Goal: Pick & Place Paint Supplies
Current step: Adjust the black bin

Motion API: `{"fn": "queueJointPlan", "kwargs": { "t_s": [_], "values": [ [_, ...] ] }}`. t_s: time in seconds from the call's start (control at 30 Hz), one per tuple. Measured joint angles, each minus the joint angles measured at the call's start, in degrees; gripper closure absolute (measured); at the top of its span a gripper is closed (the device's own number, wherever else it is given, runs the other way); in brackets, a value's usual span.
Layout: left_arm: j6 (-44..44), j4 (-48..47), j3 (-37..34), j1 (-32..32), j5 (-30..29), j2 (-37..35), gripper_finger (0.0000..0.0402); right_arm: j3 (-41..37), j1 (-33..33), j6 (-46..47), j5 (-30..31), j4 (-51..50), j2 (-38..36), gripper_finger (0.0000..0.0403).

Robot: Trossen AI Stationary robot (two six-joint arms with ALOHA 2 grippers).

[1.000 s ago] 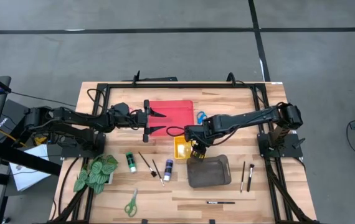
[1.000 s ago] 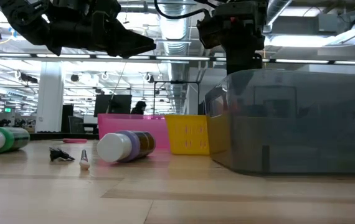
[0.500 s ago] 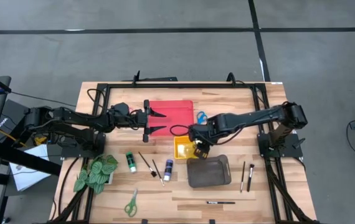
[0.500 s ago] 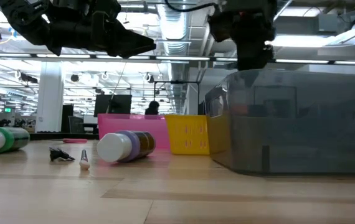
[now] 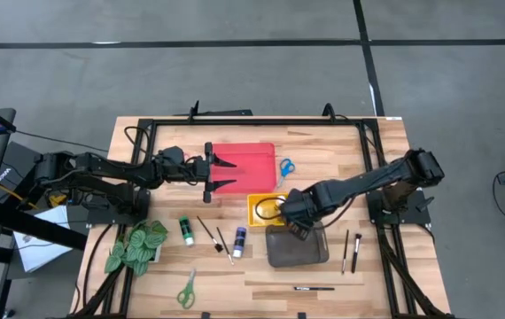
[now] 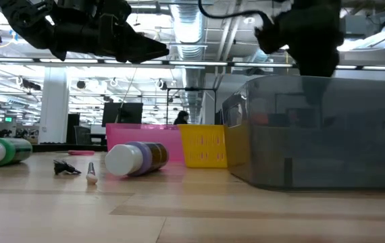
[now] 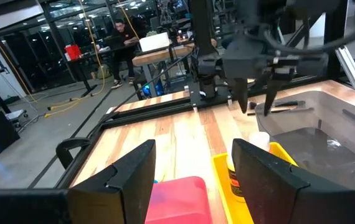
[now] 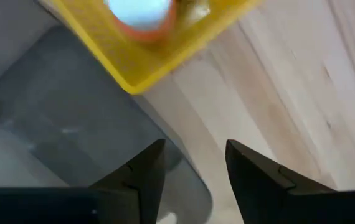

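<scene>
Seeing, right gripper [image 5: 299, 232]: we find it over grey tray [image 5: 316, 252], jaws spread, empty.
left gripper [image 5: 224, 172]: over red tray [image 5: 257, 156], jaws spread, empty.
orange bottle [image 8: 141, 14]: white cap, standing in yellow tray [image 5: 254, 202].
green bottle [image 5: 186, 231], purple bottle [image 5: 238, 241]: white-capped, lying on counter [image 5: 376, 275].
brushes [image 5: 350, 251]: thin, dark, beside grey tray.

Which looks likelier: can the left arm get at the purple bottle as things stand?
Probably yes. The purple bottle lies on bare table, with only a brush beside it, and the left end effector hangs open over the red tray, nothing between.
</scene>
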Motion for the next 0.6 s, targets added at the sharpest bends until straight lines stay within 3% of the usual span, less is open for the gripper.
{"fn": "queueJointPlan", "kwargs": {
  "t_s": [0.6],
  "values": [
    [-0.02, -0.16, 0.0, 0.0, -0.02, 0.0, 0.0198, -4.36, 2.41, 5.78, -1.79, -2.47, -1.36, 0.0231]
  ]
}}
